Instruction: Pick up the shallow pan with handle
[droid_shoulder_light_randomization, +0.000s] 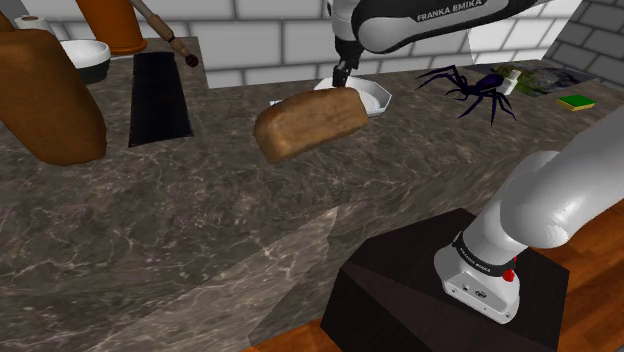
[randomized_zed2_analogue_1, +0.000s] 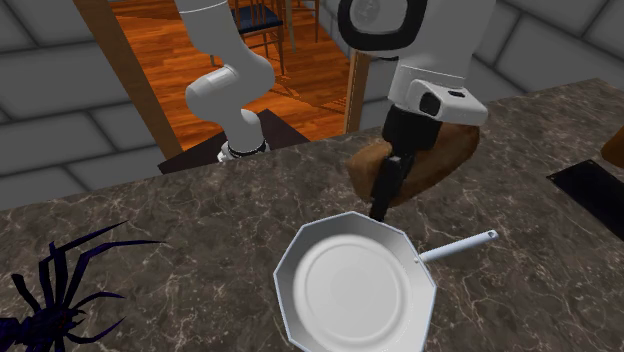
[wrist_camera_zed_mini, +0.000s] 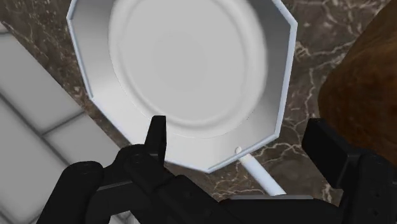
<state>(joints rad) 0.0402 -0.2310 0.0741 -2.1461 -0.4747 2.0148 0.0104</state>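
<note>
While the white, eight-sided shallow pan lies flat on the dark marbled countertop, the black gripper is poised just above its rim, on the side where the thin white handle is joined. In the wrist view the fingers are seen spread wide. One finger is placed over the pan's inner wall, and the other is placed outside the rim, beyond the handle. The root of the handle and a stretch of rim are found between them. Nothing is clasped, and whether either finger touches the pan cannot be told.

A brown bread loaf is seen just beside the pan, on the side nearer the dark stand. In the shoulder view the pan is partly hidden behind this loaf. A dark blue spider is set on the countertop to the shoulder view's right of the pan. A green and yellow sponge is seen farther right, near the block wall. Well apart, at the shoulder view's left, a larger loaf and a black mat are found.
</note>
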